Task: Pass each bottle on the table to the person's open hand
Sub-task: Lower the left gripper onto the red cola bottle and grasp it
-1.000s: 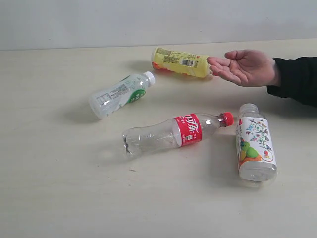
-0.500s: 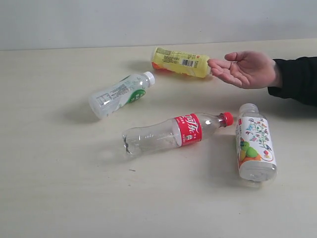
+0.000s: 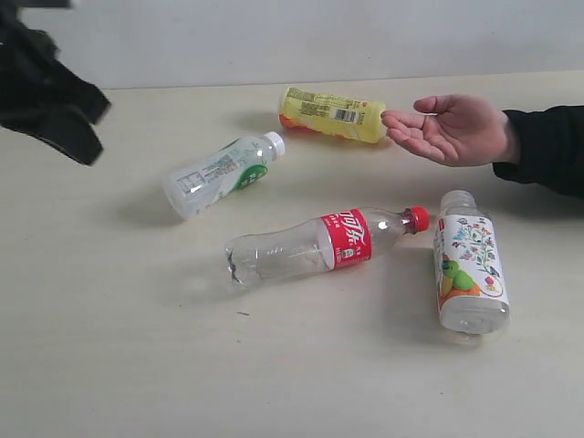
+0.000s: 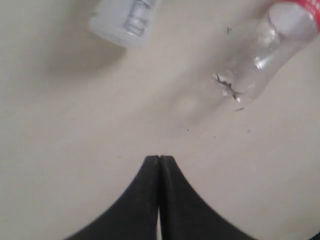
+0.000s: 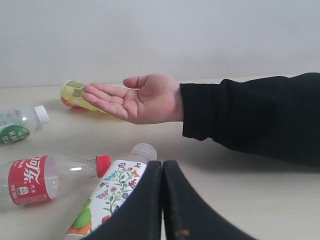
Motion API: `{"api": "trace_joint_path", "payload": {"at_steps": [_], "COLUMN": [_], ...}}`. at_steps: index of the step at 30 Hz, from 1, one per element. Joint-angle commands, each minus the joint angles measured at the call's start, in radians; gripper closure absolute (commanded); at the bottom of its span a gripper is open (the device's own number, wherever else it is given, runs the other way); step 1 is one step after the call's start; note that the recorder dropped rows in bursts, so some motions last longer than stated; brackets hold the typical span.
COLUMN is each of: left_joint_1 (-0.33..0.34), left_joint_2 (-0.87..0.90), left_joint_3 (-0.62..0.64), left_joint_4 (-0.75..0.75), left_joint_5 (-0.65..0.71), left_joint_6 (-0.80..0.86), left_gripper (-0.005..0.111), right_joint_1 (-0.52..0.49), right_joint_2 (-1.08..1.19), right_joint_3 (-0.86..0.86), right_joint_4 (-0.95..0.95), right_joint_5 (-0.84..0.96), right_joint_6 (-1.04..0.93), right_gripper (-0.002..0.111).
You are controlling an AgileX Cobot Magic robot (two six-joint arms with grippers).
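Your left gripper hangs above the far left of the pale cream table, its black fingers pressed together on nothing. Your right gripper is likewise closed and empty. Four plastic bottles lie on the table:
- The clear red-labelled bottle is in the middle.
- The white-green-labelled bottle is farther left.
- The yellow bottle is far, just beside the bare open hand.
- The fruit-picture bottle is near right.

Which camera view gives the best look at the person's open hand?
The right wrist view: the person's open hand is large there, with the palm and fingers plainly showing. The exterior view shows the hand smaller and more from the side. The left wrist view does not show it.
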Motion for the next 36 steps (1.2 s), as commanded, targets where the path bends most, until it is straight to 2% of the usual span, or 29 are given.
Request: {"api": "trace_joint_path", "payload": {"at_steps": [1,3,6,11,13,17,36], "left_joint_1": [-0.216,-0.291,-0.380,-0.477,-0.497,-0.503,-0.499], "left_joint_2": [0.138,0.191,0.263,0.355,0.380,0.416,0.574], "left_joint_3": [-0.107,-0.157,-0.235,-0.322,-0.331,-0.335,-0.335], "left_joint_4": [0.162,0.175,0.175,0.175,0.175,0.175,0.174], "left_joint_5": [0.020,0.002,0.002,-0.025,-0.049,-0.095,-0.160], "left_joint_6": [0.010,0.035,0.075,0.105,0.111,0.116,0.140], "left_gripper": [0.106,0.100,0.079,0.017,0.001,0.004,0.004], "right_joint_1": [-0.005,-0.005,-0.005,-0.005,-0.005,-0.005,-0.005], "right_joint_2": [-0.005,-0.005,-0.005,-0.005,-0.005,-0.005,-0.005], "right_joint_3": [0.003,0.003,0.003,0.003,0.003,0.003,0.003], "right_joint_4": [0.000,0.000,0.000,0.000,0.000,0.000,0.000], "right_joint_5": [-0.008,-0.008,-0.008,-0.008,-0.008,-0.008,-0.008], "right_joint_6": [-0.005,-0.005,-0.005,-0.005,-0.005,-0.005,-0.005], "right_gripper": [0.108,0.108,0.108,0.108,0.108,0.108,0.108]}}
